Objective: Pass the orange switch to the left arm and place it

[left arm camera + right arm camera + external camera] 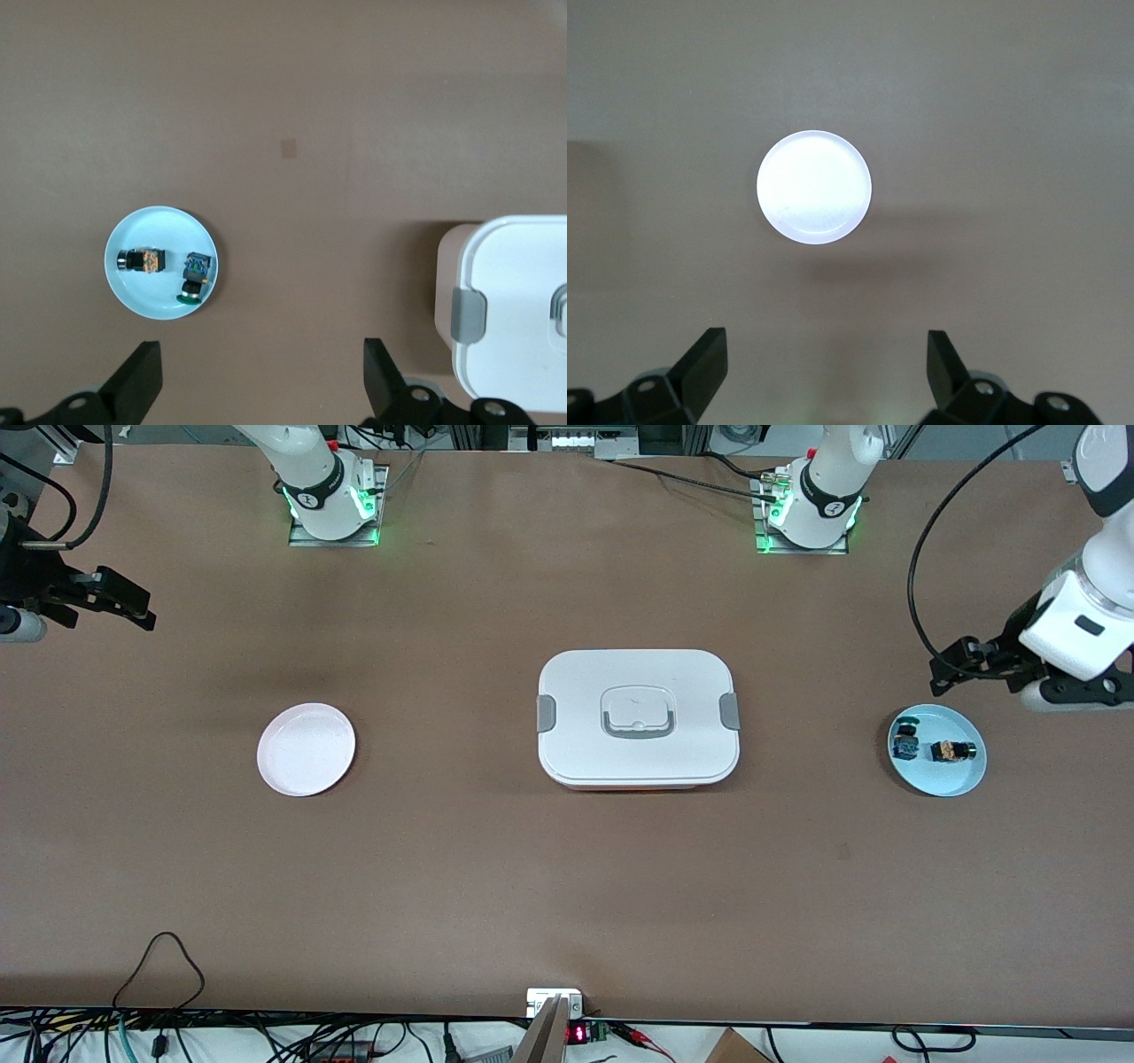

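orange switch on blue plate, both grippers open, raised

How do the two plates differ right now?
The blue plate holds the orange switch and a blue switch; the pink plate holds nothing. The blue plate lies toward the left arm's end of the table, near the open left gripper; the pink plate lies toward the right arm's end. Both are small, round and flank the box.

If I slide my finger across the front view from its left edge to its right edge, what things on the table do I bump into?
Pink plate → white box → blue plate, holding the blue switch first, then the orange switch.
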You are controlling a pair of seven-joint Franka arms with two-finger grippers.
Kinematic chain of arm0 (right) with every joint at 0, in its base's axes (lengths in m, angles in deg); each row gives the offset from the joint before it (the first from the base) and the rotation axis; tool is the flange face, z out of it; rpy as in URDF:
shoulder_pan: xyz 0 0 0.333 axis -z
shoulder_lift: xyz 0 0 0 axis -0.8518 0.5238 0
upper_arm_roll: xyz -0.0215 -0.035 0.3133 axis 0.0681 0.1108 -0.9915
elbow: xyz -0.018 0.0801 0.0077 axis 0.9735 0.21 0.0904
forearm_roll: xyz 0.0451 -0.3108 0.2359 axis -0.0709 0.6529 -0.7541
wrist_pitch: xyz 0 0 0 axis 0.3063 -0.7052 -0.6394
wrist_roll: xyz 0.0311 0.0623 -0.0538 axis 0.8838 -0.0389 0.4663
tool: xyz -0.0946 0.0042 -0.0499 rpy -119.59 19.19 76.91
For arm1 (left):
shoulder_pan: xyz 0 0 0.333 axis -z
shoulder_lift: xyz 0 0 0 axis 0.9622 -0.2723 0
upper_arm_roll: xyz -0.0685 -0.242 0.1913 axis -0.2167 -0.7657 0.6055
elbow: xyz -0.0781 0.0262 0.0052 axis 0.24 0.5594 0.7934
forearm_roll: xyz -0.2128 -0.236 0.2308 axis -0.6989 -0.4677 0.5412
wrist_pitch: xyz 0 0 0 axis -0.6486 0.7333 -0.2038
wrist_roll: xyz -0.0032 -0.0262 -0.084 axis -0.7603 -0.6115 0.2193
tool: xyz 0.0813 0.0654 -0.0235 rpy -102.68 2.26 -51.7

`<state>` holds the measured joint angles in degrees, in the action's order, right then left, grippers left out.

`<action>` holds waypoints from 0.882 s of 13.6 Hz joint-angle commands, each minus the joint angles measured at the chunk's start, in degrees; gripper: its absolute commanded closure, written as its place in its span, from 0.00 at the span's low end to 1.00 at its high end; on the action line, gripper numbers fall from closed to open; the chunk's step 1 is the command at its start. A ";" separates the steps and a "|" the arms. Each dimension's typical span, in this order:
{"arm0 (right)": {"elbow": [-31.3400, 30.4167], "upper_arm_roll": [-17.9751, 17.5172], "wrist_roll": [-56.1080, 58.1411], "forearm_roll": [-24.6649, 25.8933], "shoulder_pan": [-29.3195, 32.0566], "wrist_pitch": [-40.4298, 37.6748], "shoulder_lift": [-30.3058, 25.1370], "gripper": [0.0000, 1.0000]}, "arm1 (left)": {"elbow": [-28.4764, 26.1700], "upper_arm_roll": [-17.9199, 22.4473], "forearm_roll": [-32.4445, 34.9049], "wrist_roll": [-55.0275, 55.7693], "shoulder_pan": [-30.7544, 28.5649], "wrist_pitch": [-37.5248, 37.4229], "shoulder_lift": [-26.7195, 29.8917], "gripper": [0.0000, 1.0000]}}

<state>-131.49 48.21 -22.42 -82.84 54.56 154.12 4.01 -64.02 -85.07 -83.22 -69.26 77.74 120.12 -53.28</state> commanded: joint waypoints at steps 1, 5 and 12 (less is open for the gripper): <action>0.91 -0.16 0.87 -0.45 0.08 -1.61 -0.23 0.00 | -3.03 1.16 -0.57 -0.48 0.59 1.14 1.78 0.00; 1.00 -0.16 0.87 -0.36 -0.10 -1.52 -0.23 0.00 | -2.94 0.72 -0.57 -2.15 0.50 -0.09 1.86 0.00; 1.35 -0.25 0.87 -0.36 -0.10 -1.70 -0.23 0.00 | -2.77 1.07 -0.74 -2.24 0.33 -1.68 1.69 0.00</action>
<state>-131.07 48.04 -21.96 -82.85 54.49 153.67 4.01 -66.11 -84.73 -83.22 -70.20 77.74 119.19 -52.46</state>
